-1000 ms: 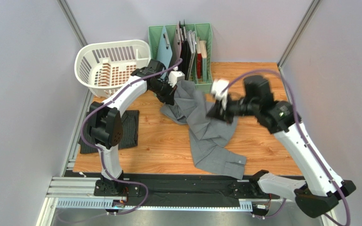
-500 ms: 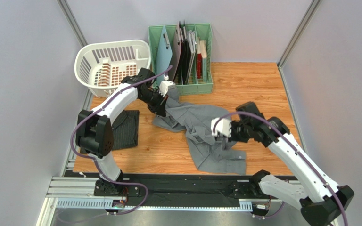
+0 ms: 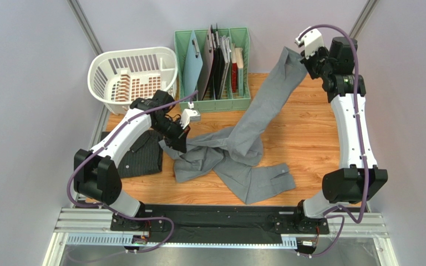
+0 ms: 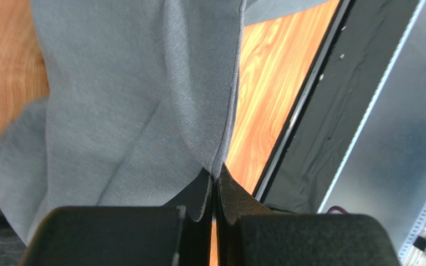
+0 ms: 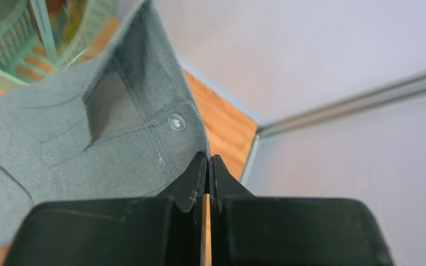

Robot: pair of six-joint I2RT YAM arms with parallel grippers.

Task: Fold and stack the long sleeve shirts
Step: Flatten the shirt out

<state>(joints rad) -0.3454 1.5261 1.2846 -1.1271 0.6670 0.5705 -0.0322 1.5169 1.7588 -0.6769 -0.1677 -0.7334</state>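
Two shirts share the wooden tabletop point(image 3: 309, 149). Along its left edge lies the dark pinstriped shirt point(image 3: 146, 158), folded into a compact rectangle and partly covered by the left arm. Beyond it, at the far left corner, stands a white laundry basket point(image 3: 100, 62).

Just right of the dark shirt, the left end effector point(image 3: 172, 144) is low over the tabletop and clenched on the grey shirt point(image 3: 243, 166). In the left wrist view its black fingers point(image 4: 201, 197) press together with the shirt's stitched hem pinched between their tips, and the grey cloth point(image 4: 132, 83) hangs away from them over the wood.

At the middle of the far edge stands a green file rack point(image 3: 212, 104) holding folders and boards upright.

The grey shirt's body lies rumpled across the middle of the tabletop, with one sleeve running toward the near edge and ending in a flat cuff point(image 3: 280, 180). The other sleeve point(image 3: 270, 94) rises from the heap in a long, stretched band toward the far right corner.

There the right end effector point(image 3: 300, 57) is raised well above the tabletop, gripping the end of that sleeve. The right wrist view shows its fingers point(image 5: 196, 180) closed tight on the edge of the buttoned cuff point(image 5: 175, 122), with the sleeve falling away to the left.
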